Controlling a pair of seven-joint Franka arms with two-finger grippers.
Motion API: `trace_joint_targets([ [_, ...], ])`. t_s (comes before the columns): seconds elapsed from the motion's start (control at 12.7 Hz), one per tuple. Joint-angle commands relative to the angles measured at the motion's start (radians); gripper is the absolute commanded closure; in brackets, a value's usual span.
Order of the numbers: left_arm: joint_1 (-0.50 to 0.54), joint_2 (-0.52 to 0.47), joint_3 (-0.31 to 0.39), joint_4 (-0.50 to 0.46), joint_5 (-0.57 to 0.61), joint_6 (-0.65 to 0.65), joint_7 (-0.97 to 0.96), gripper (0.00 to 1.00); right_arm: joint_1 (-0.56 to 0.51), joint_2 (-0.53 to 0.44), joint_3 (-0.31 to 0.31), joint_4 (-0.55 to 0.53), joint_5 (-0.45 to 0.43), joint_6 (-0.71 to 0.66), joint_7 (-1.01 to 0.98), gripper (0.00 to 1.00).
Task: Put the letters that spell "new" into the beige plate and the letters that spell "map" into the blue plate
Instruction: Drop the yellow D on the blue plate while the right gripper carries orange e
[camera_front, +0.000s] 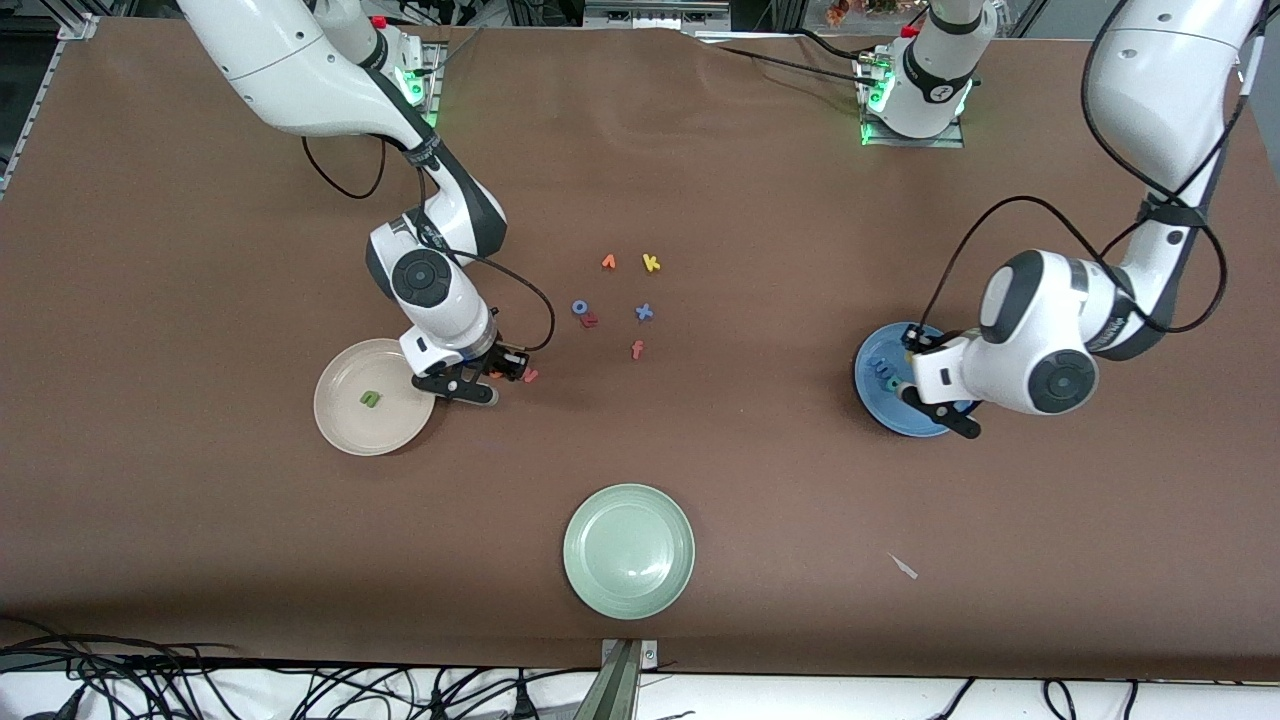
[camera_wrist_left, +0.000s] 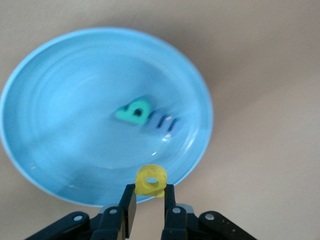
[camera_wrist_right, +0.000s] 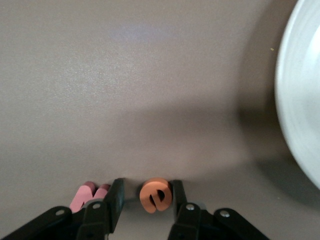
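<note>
my left gripper (camera_wrist_left: 149, 196) pinches the yellow p (camera_wrist_left: 150, 180) upright over the blue plate (camera_wrist_left: 60, 75), where the teal a (camera_wrist_left: 134, 112) and pale m (camera_wrist_left: 162, 122) lie side by side. my right gripper (camera_wrist_right: 146, 197), jaws narrow, brackets the orange e (camera_wrist_right: 156, 195) beside the beige plate (camera_front: 345, 420); red w (camera_wrist_right: 89, 196) sits just outside one finger. green n (camera_front: 371, 399) lies in beige.

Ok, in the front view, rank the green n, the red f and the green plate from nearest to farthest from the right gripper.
1. Green n, in the beige plate beside the right gripper.
2. Red f, on the table among the loose letters.
3. Green plate, nearer the front camera than the other two.
</note>
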Motion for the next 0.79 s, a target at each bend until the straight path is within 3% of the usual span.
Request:
trace_joint_targets([
  [0.0, -0.009, 0.025, -0.011, -0.006, 0.083, 0.003, -0.013, 0.43, -0.003, -0.007, 0.000, -0.025, -0.032, 0.011, 0.009, 0.61],
  [0.08, -0.009, 0.025, -0.011, -0.003, 0.083, 0.003, -0.014, 0.00, -0.004, -0.008, -0.006, -0.025, -0.034, 0.010, -0.005, 0.65],
  [0.31, -0.013, -0.022, -0.020, 0.009, 0.071, -0.010, -0.017, 0.00, -0.004, -0.013, -0.014, -0.025, -0.034, 0.005, -0.019, 0.79],
  [0.55, -0.022, -0.114, -0.032, 0.010, 0.068, -0.014, -0.027, 0.00, -0.013, -0.056, -0.034, -0.022, -0.031, -0.021, -0.086, 0.82],
  [0.71, -0.012, -0.180, -0.075, 0.012, 0.065, -0.015, -0.047, 0.00, -0.048, -0.109, -0.043, -0.010, -0.019, -0.125, -0.204, 0.83],
])
